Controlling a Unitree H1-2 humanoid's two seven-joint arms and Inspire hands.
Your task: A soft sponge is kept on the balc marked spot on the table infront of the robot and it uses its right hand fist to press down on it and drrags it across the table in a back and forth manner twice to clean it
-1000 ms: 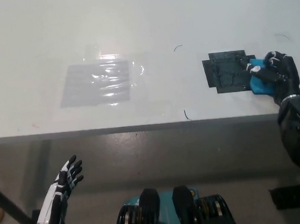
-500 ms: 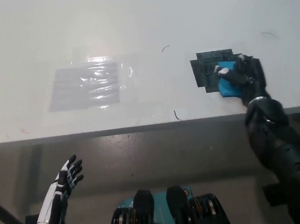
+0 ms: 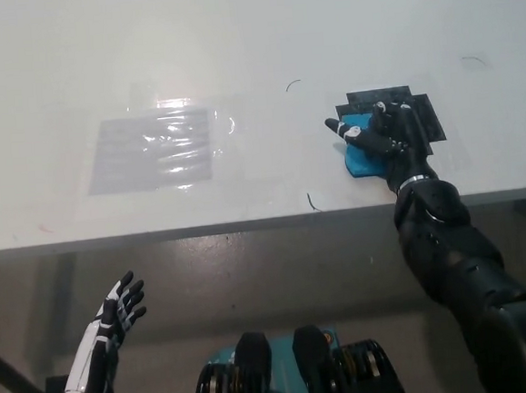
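Observation:
A blue sponge [image 3: 362, 158] lies on the white table [image 3: 252, 52], at the left edge of the black marked patch [image 3: 425, 111]. My black right hand [image 3: 388, 137] rests on top of the sponge with its fingers curled, pressing down on it. Part of the sponge is hidden under the hand. My white left hand [image 3: 110, 331] hangs below the table's front edge at the lower left, fingers spread, holding nothing.
A clear taped plastic sheet [image 3: 154, 148] lies flat on the table's left half. Small dark pen marks [image 3: 311, 202] dot the surface. The table's front edge [image 3: 202, 230] runs across the picture just below the sponge.
My right hand has slid the sponge leftward, from the patch's right side to its left edge. The camera also shifted slightly. The left hand has not moved.

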